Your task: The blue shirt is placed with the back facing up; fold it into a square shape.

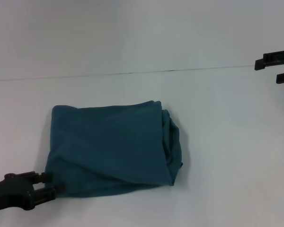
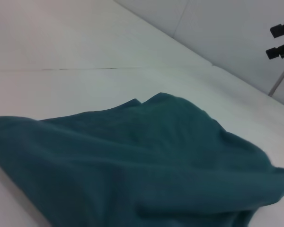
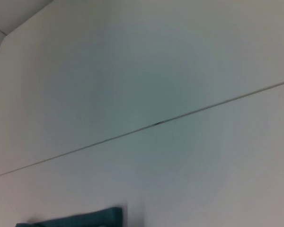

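- No brand, label or writing to read anywhere here: the blue shirt (image 1: 111, 149) is plain teal fabric, and the white table (image 1: 227, 156) under it is bare apart from a thin dark seam line (image 1: 146, 72) running across it beyond the shirt.
- Left gripper (image 1: 51, 183) sits low at the shirt's near left corner, its dark arm reaching in from the left side, almost level with the table.
- Its two fingertips (image 1: 57, 191) are parted a little, one tip against the shirt's left edge and the other against the near hem; whether any cloth is pinched between them, I cannot tell.
- From the left wrist view the shirt (image 2: 146, 165) fills the near field as a rumpled teal mound, very close to the camera.
- Right gripper (image 1: 277, 68) hangs well off to the right of the shirt and beyond it, raised clear of the cloth, its two dark fingers spread apart with nothing between them.
- The shirt lies folded into a rough rectangle, its long axis running left to right, slightly wider than it is deep.
- Its left edge is a fairly clean fold; its right end is bunched into layered, rounded folds.
- A diagonal crease crosses the top layer towards the near right corner.
- The right wrist view catches only a sliver of the shirt (image 3: 75, 220), with the seam line well beyond it.
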`<state>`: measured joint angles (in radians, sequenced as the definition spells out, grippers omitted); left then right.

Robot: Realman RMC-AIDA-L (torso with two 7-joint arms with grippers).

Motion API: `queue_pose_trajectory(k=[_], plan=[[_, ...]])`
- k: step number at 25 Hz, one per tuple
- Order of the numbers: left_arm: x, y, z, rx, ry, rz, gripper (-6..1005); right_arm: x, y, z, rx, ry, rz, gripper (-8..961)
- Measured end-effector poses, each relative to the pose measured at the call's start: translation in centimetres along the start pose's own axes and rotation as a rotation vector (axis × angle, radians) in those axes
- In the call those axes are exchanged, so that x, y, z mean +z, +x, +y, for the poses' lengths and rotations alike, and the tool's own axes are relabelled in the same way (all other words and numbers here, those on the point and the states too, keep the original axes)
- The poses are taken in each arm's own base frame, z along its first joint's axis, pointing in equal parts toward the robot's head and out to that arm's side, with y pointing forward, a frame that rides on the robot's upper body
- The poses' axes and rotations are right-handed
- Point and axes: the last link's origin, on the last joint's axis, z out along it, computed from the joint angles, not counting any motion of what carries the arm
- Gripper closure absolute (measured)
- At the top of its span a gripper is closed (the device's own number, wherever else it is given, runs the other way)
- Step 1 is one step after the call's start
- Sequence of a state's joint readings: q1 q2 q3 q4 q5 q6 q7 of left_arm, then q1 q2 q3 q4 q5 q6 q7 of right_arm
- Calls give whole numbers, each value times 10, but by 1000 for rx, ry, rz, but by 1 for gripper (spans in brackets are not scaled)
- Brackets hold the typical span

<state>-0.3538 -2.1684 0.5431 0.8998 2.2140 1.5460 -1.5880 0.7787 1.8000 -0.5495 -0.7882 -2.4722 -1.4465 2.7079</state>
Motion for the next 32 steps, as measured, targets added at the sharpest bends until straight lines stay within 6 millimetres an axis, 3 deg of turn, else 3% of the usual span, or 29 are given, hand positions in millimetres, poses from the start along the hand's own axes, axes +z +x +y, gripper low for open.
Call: queue_pose_trajectory(k=[17,25,32], plan=[[21,-15,-8,126,65,5,357,2,-1,2,6,-7,-4,13],[28,-13,-6,131,50,-10,403,1,-1,1,10,-9,-7,13],[25,-6,-5,122,44,15,638,1,-1,2,12,-14,-8,13]])
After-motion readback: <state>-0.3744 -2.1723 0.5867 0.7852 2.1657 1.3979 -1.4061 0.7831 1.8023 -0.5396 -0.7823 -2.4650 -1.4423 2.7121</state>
